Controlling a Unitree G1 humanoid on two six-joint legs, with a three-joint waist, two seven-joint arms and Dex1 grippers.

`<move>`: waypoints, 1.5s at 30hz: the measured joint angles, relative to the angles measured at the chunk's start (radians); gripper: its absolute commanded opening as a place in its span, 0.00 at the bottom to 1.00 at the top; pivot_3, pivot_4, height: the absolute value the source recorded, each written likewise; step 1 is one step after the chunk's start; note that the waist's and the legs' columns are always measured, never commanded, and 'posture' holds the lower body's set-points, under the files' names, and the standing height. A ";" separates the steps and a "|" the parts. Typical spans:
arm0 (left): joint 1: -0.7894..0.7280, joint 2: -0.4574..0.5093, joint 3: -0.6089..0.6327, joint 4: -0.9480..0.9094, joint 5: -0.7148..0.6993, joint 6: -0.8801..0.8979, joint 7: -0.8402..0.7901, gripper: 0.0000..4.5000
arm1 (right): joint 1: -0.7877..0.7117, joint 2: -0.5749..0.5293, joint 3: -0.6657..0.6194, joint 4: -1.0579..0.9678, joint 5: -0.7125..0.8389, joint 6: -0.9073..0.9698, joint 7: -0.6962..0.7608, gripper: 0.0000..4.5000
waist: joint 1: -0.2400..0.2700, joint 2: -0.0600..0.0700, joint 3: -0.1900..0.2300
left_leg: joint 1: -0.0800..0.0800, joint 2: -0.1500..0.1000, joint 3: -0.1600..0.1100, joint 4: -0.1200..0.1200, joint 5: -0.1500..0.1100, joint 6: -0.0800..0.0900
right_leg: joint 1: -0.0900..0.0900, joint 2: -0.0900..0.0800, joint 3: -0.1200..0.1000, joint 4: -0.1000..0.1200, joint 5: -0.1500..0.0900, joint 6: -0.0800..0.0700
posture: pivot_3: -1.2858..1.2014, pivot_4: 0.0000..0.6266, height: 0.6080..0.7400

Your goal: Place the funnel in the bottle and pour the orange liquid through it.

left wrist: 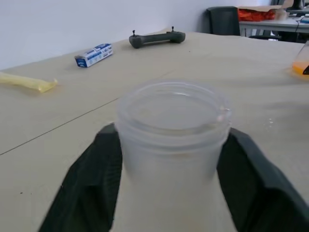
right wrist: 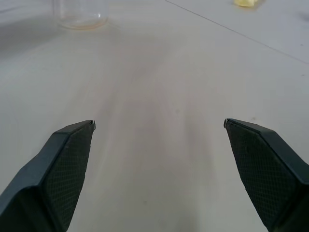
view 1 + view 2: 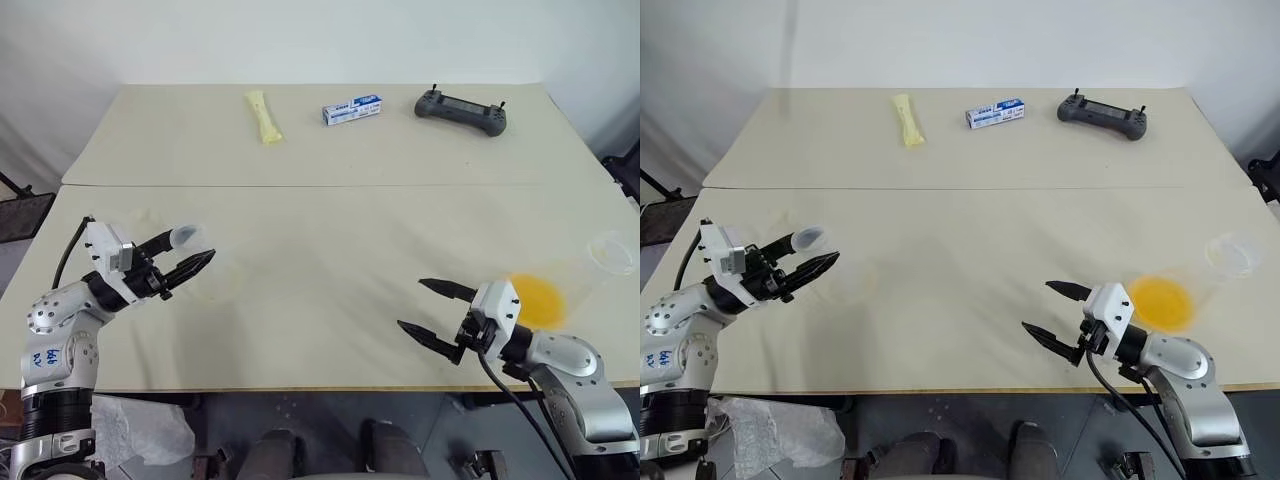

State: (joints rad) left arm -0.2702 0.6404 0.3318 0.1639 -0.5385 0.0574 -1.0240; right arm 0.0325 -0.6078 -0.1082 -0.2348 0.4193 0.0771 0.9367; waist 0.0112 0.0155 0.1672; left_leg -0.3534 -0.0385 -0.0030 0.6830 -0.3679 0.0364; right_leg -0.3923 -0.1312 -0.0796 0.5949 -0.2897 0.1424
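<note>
From the head view, the left gripper [image 3: 190,261] at lower left clasps the clear flask-shaped plastic bottle [image 3: 185,238] by its neck; the right gripper [image 3: 428,308] gapes empty at lower right, beside one clear cup of orange liquid [image 3: 537,299]. In the left wrist view, one bottle rim sits between the fingers [image 1: 87,188]. The slick neck may slip. I can't spot the funnel.

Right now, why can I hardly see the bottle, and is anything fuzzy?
Left eye view: the bottle is see-through, so it fades into the pale table. Left wrist view: its neck sits between the left end effector's fingers, close and soft-edged. Right wrist view: the right end effector looks sharp, the far table blurs.
</note>
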 measured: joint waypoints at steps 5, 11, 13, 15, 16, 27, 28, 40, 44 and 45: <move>-0.053 0.001 -0.037 0.006 0.002 0.017 -0.019 0.51 | -0.024 0.000 -0.009 0.000 0.005 0.003 -0.003 1.00 | 0.003 -0.001 0.000 | 0.000 0.000 0.000 0.000 0.000 0.000 | 0.000 0.000 0.000 0.000 0.000 0.000 | 0.52 0.24 1.00; -0.251 -0.032 -0.149 0.029 0.035 0.051 -0.042 0.51 | -0.043 0.000 -0.014 0.003 0.014 0.009 -0.002 1.00 | 0.016 -0.002 0.001 | -0.001 -0.003 -0.001 0.002 0.001 0.002 | 0.000 0.000 0.000 0.001 0.001 0.002 | 0.52 0.24 1.00; -0.311 -0.068 -0.189 0.055 0.044 0.051 -0.058 0.51 | -0.045 0.001 -0.018 0.004 0.014 0.009 -0.003 1.00 | 0.013 -0.002 0.001 | -0.001 -0.003 0.000 0.002 0.001 0.002 | 0.000 0.000 0.000 0.001 0.002 0.003 | 0.52 0.24 1.00; -0.369 -0.120 -0.243 0.093 0.066 0.051 -0.071 0.51 | -0.046 0.004 -0.018 0.004 0.014 0.008 -0.005 1.00 | 0.013 -0.002 0.001 | -0.001 -0.004 0.001 0.002 0.001 0.002 | 0.000 0.000 0.000 0.001 0.002 0.004 | 0.52 0.24 1.00; -0.386 -0.135 -0.263 0.109 0.075 0.051 -0.077 0.51 | -0.045 0.005 -0.018 0.005 0.014 0.008 -0.007 1.00 | 0.012 -0.003 0.002 | -0.001 -0.004 0.001 0.002 0.001 0.002 | 0.000 0.000 0.000 0.001 0.002 0.004 | 0.52 0.24 1.00; -0.553 -0.302 -0.422 0.349 0.202 -0.027 -0.169 0.51 | 0.039 0.010 -0.058 -0.040 0.013 -0.009 -0.056 1.00 | 0.011 -0.007 0.004 | -0.002 -0.002 0.005 0.003 0.002 0.003 | -0.001 0.001 0.000 0.000 0.002 0.004 | 0.52 0.24 1.00; -0.561 -0.313 -0.423 0.370 0.211 -0.042 -0.170 0.51 | 0.042 0.014 -0.058 -0.043 0.013 -0.009 -0.060 1.00 | 0.012 -0.007 0.004 | -0.002 -0.002 0.004 0.003 0.002 0.003 | -0.001 0.001 0.000 0.000 0.002 0.004 | 0.52 0.24 1.00; -0.589 -0.346 -0.421 0.438 0.235 -0.099 -0.189 0.86 | 0.058 0.031 -0.056 -0.080 0.013 -0.009 -0.097 1.00 | 0.015 -0.008 0.005 | -0.002 -0.003 0.004 0.003 0.002 0.003 | 0.000 0.001 0.000 0.000 0.002 0.004 | 0.52 0.24 1.00; -0.567 -0.344 -0.421 0.417 0.234 -0.053 -0.189 0.99 | 0.058 0.031 -0.056 -0.080 0.013 -0.010 -0.097 1.00 | 0.013 -0.008 0.005 | -0.002 -0.002 0.004 0.003 0.002 0.003 | 0.000 0.001 0.000 0.001 0.002 0.004 | 0.52 0.24 1.00; -0.555 -0.342 -0.421 0.400 0.232 -0.027 -0.189 0.99 | 0.057 0.031 -0.056 -0.080 0.013 -0.010 -0.097 1.00 | 0.013 -0.008 0.005 | -0.002 -0.002 0.004 0.003 0.002 0.003 | -0.001 0.001 0.000 0.001 0.002 0.004 | 0.52 0.24 1.00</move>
State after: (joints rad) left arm -0.8251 0.2986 -0.0896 0.5638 -0.3063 0.0301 -1.2132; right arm 0.0899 -0.5767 -0.1644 -0.3146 0.4322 0.0674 0.8398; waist 0.0244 0.0074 0.1721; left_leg -0.3554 -0.0409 0.0010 0.6863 -0.3661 0.0397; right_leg -0.3929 -0.1304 -0.0793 0.5955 -0.2875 0.1466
